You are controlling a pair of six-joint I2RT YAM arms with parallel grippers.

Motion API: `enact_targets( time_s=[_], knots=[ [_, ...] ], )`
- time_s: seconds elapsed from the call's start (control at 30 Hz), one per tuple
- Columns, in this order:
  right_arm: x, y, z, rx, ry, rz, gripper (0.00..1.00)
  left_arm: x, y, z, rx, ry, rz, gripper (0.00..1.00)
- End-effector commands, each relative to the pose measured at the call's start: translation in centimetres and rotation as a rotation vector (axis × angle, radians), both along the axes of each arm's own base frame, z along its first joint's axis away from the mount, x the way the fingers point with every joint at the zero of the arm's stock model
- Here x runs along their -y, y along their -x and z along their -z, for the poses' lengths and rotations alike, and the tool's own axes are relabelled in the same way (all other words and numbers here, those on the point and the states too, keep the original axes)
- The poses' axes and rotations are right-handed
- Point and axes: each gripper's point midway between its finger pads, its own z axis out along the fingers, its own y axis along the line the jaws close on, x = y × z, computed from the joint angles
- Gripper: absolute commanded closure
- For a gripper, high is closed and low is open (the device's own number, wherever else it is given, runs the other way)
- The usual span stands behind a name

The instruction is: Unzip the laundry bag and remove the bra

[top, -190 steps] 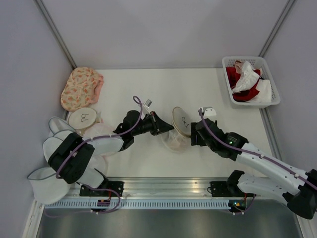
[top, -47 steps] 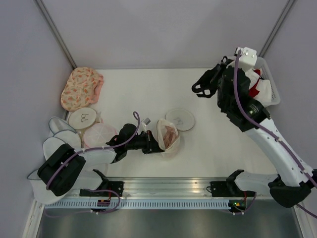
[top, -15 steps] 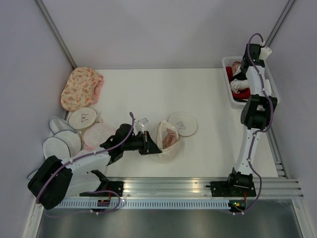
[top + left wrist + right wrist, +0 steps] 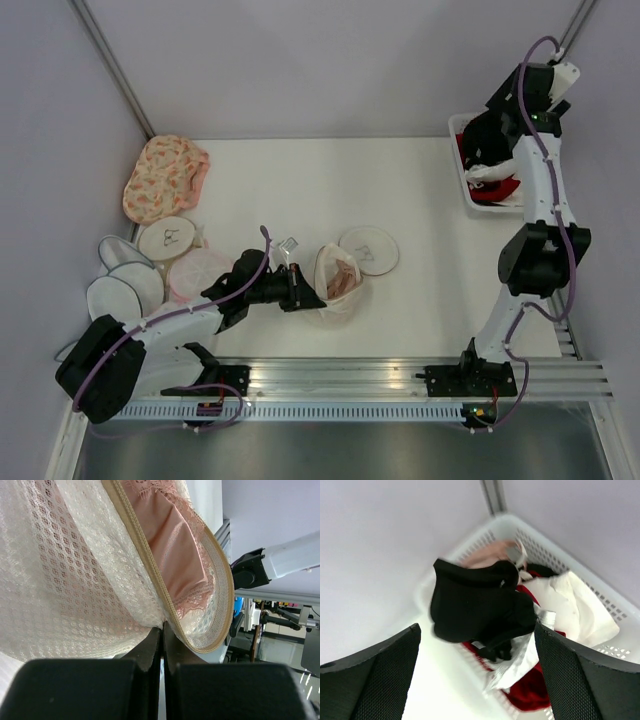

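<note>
On one worktop (image 4: 300, 190): one white basket (image 4: 462, 180) upper right, one peach floral bag (image 4: 160, 180) upper left, four round pouches (image 4: 168, 238) at left, one unzipped laundry bag (image 4: 335, 285) lower centre. The wrist and top views show the pink bra (image 4: 175, 540) inside it and a black bra (image 4: 475, 605) over the basket. The left fingers (image 4: 145, 655), pressed together, pinch the bag's rim; the right fingers (image 4: 370, 675) are spread, empty.

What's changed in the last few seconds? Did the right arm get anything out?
The right tool left the laundry bag mid-table, swung to the white basket at the far right corner and has just opened, letting go of a black bra over it. The bag's round lid now lies flat beside it. Unchanged: the left tool stays shut on the bag's rim; a pink lace garment remains inside.
</note>
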Motion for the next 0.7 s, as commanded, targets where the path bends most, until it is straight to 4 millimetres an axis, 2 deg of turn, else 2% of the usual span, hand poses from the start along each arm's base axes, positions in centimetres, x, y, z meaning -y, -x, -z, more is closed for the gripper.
enact_targets(
  time_s=[0.0, 0.03, 0.07, 0.1, 0.17, 0.2, 0.23, 0.27, 0.3, 0.33, 0.37, 0.4, 0.47, 0.5, 0.57, 0.6, 0.67],
  knots=[
    [-2.1, 4.2, -9.3, 0.166, 0.029, 0.009, 0.02, 0.5, -1.1, -1.3, 0.088, 0.024, 0.004, 0.98],
    [-3.9, 5.0, -10.4, 0.195, 0.002, -0.056, 0.02, 0.5, -1.1, -1.1, 0.082, 0.020, 0.005, 0.98],
    [-5.3, 5.4, -10.3, 0.193, 0.003, -0.111, 0.02, 0.6, -1.3, -1.2, 0.086, 0.021, 0.005, 0.98],
    [-8.1, 5.7, -9.8, 0.181, 0.003, -0.179, 0.02, 0.6, -1.3, -1.1, 0.084, 0.021, 0.006, 0.98],
    [-13.1, 7.7, -8.2, 0.165, 0.017, -0.335, 0.02, 0.5, -1.4, -0.8, 0.082, 0.010, 0.001, 0.98],
    [-17.3, 8.9, -4.2, 0.093, -0.002, -0.448, 0.02, 0.5, -1.5, -0.6, 0.082, 0.004, -0.005, 0.98],
    [-19.4, 10.8, -5.0, 0.127, -0.024, -0.519, 0.02, 0.4, -1.5, -0.5, 0.082, 0.001, -0.009, 0.98],
    [-22.4, 11.8, -4.3, 0.140, -0.069, -0.636, 0.02, 0.2, -1.5, -0.1, 0.077, -0.008, -0.018, 0.98],
    [-26.3, 13.7, -3.3, 0.133, -0.105, -0.755, 0.02, 0.2, -1.6, -0.1, 0.076, -0.009, -0.024, 0.98],
    [-27.5, 15.9, -1.3, 0.108, -0.124, -0.798, 0.02, 0.2, -1.6, 0.1, 0.075, -0.012, -0.028, 0.98],
    [-28.9, 17.4, -0.3, 0.099, -0.142, -0.837, 0.02, 0.1, -1.5, 0.3, 0.070, -0.013, -0.029, 0.98],
    [-32.5, 19.8, 0.6, 0.088, -0.182, -0.945, 0.02, 0.1, -1.5, 0.1, 0.071, -0.002, -0.033, 0.98],
    [-34.8, 23.4, 2.9, 0.069, -0.231, -1.024, 0.02, 0.1, -1.3, 0.2, 0.065, 0.002, -0.028, 0.98],
    [-37.3, 26.2, 5.1, 0.020, -0.255, -1.111, 0.02, 0.1, -1.3, 0.2, 0.065, 0.003, -0.029, 0.98],
    [-39.6, 28.8, 6.2, -0.009, -0.304, -1.179, 0.03, 0.1, -1.3, 0.2, 0.066, 0.006, -0.030, 0.98],
    [-41.3, 31.1, 7.5, -0.051, -0.315, -1.237, 0.03, 0.1, -1.3, 0.1, 0.064, 0.007, -0.031, 0.98],
    [-43.1, 33.1, 8.8, -0.088, -0.332, -1.291, 0.03, 0.2, -1.3, 0.0, 0.066, 0.016, -0.030, 0.98]
  ],
)
